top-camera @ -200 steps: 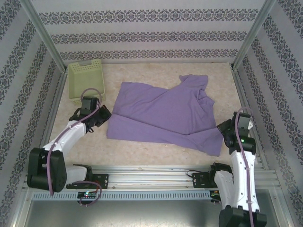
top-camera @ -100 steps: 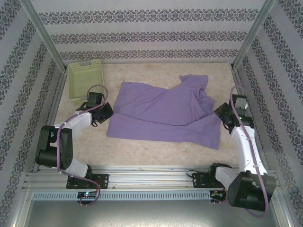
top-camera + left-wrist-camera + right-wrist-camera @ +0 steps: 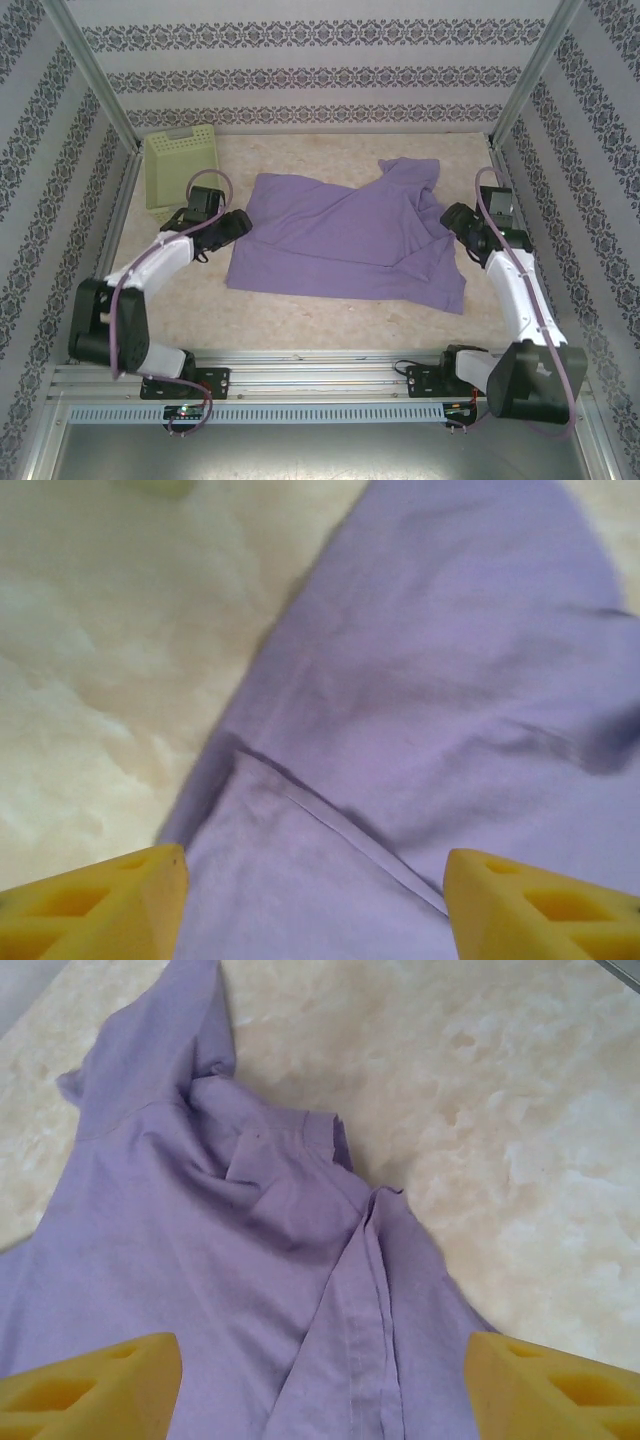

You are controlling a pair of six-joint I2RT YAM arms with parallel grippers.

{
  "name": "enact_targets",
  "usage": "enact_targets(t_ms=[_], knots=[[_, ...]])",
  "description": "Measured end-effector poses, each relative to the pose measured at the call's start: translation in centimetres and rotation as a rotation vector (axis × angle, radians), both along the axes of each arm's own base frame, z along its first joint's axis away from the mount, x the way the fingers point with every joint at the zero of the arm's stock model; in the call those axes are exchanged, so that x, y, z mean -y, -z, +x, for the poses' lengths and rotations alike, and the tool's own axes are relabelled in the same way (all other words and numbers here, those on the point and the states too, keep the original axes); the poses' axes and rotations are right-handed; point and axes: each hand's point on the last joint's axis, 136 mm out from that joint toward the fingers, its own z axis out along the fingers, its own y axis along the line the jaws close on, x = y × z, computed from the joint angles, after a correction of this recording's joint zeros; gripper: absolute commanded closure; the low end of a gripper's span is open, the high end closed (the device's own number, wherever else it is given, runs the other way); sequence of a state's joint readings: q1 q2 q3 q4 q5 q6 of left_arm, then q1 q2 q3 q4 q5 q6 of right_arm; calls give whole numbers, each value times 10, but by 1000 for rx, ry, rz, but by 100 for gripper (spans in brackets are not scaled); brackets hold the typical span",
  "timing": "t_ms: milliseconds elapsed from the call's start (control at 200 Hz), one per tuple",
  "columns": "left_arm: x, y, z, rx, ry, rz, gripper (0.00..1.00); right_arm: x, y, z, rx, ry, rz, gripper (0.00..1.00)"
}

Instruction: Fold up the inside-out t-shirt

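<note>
Lavender t-shirt lies rumpled, part-spread. Left gripper, right gripper at opposite edges, both wide apart, holding nothing. Step: reaching for grasp. Next: lower, pinch edges.

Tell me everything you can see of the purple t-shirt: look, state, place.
The t-shirt is lavender-purple, soft cotton-like cloth, plain on the face that shows. It lies rumpled and partly folded over on the table, seams and a hem showing, a sleeve bunched at the far right. The basket stands left of it, apart. The left pincer and right pincer hang open over its two ends; neither touches it.
</note>
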State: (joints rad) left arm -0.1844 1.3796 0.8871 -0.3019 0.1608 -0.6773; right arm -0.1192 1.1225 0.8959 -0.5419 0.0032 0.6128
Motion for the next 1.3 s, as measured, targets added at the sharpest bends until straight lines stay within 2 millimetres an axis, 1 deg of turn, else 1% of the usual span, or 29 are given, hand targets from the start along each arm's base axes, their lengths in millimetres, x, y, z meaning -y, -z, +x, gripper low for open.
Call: enact_targets(t_ms=[50,75,135,150,175,190,215,230,260,265,275,290,310,325,385,435,495,570,724,784,849,989,1124,1299], knots=[[11,-16,-5,47,31,5,31,-6,-5,-6,24,-16,-2,25],[21,-22,-9,68,60,5,31,-9,-5,-11,34,-23,-1,25],[42,-24,-16,75,119,6,32,-19,3,-26,41,-44,20,25],[49,-20,-19,68,141,8,32,-22,8,-32,36,-51,29,25],[55,-17,-21,61,158,10,33,-26,14,-37,28,-57,38,25],[61,-11,-25,45,177,13,33,-29,21,-43,15,-60,49,25],[67,-4,-28,29,194,16,33,-32,26,-47,6,-65,58,25],[70,3,-30,12,205,18,33,-35,34,-53,-9,-71,67,25],[73,14,-34,-14,217,24,33,-40,43,-59,-31,-76,80,25],[75,21,-36,-32,225,28,33,-40,45,-60,-35,-77,83,25],[75,25,-37,-41,227,29,33,-42,50,-63,-47,-80,88,25],[76,35,-40,-66,232,33,33,-45,55,-67,-61,-82,94,25],[76,39,-41,-77,234,36,33,-47,61,-70,-74,-83,103,25],[75,49,-44,-105,233,43,33,-49,65,-73,-85,-85,109,25],[72,73,-50,-170,232,63,32,-55,82,-82,-126,-84,136,24],[71,87,-52,-205,232,74,31,-57,92,-88,-156,-74,157,23],[71,95,-52,-222,231,82,30,-57,102,-91,-186,-55,171,21],[71,92,-46,-198,225,68,29,-57,114,-92,-226,-32,184,18],[67,93,-37,-157,202,29,24,-54,135,-90,-302,14,188,16],[66,92,-35,-140,196,17,20,-52,141,-90,-321,31,180,16],[65,91,-32,-121,188,5,19,-49,146,-88,-335,53,169,16],[57,89,-29,-90,165,-16,18,-41,147,-77,-337,81,133,14],[48,89,-29,-75,142,-29,17,-37,148,-72,-339,93,110,14],[49,87,-30,-70,149,-43,16,-28,145,-71,-336,115,79,13]])
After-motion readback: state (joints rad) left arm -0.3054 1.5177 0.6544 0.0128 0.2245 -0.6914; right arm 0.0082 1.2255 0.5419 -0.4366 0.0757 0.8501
